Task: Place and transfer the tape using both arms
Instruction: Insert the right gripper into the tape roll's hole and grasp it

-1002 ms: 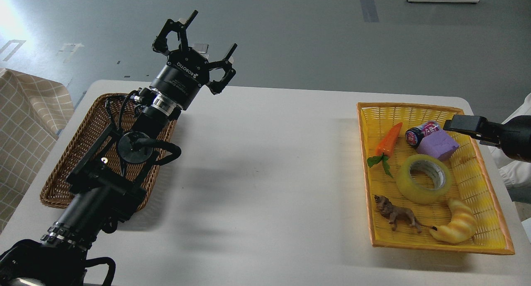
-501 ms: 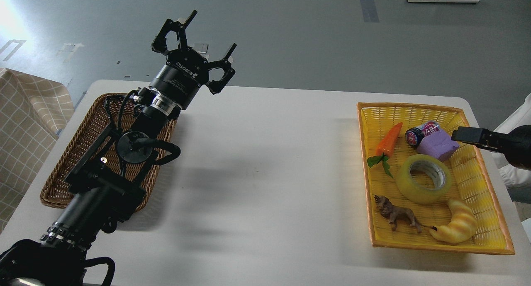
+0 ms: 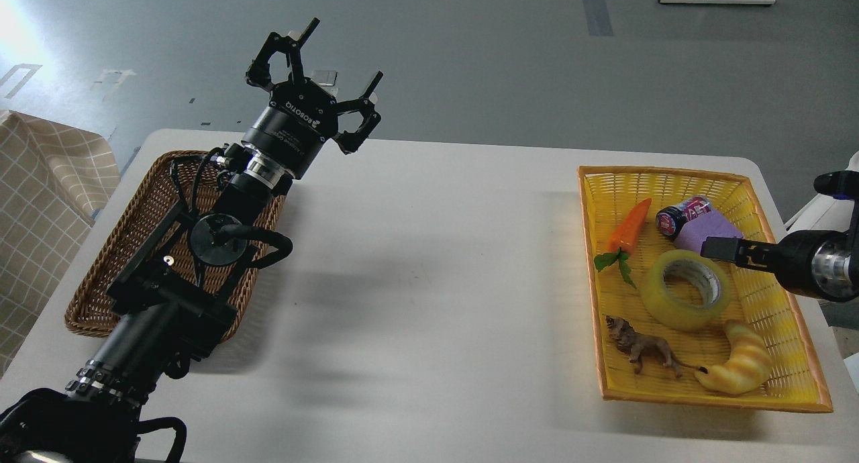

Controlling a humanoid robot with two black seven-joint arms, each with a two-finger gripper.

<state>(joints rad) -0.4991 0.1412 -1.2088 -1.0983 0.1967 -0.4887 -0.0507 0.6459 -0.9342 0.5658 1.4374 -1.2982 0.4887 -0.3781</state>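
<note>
The tape (image 3: pixel 684 289), a wide translucent yellow roll with a grey-white core, lies flat in the yellow basket (image 3: pixel 798 355) at the right of the white table. My right gripper (image 3: pixel 721 249) comes in from the right edge and sits just above the roll's far right side, over the purple block; it is seen edge-on, so I cannot tell its fingers apart. My left gripper (image 3: pixel 321 67) is open and empty, held high above the table's far left, beyond the brown wicker basket (image 3: pixel 100 282).
The yellow basket also holds a toy carrot (image 3: pixel 629 231), a small can (image 3: pixel 681 216), a purple block (image 3: pixel 711 231), a toy lion (image 3: pixel 641 345) and a yellow croissant toy (image 3: pixel 738 368). A checked cloth (image 3: pixel 40 201) lies left of the table.
My right gripper has moved down and left, from over the basket's far right rim to just above the tape. The left arm has not moved.
</note>
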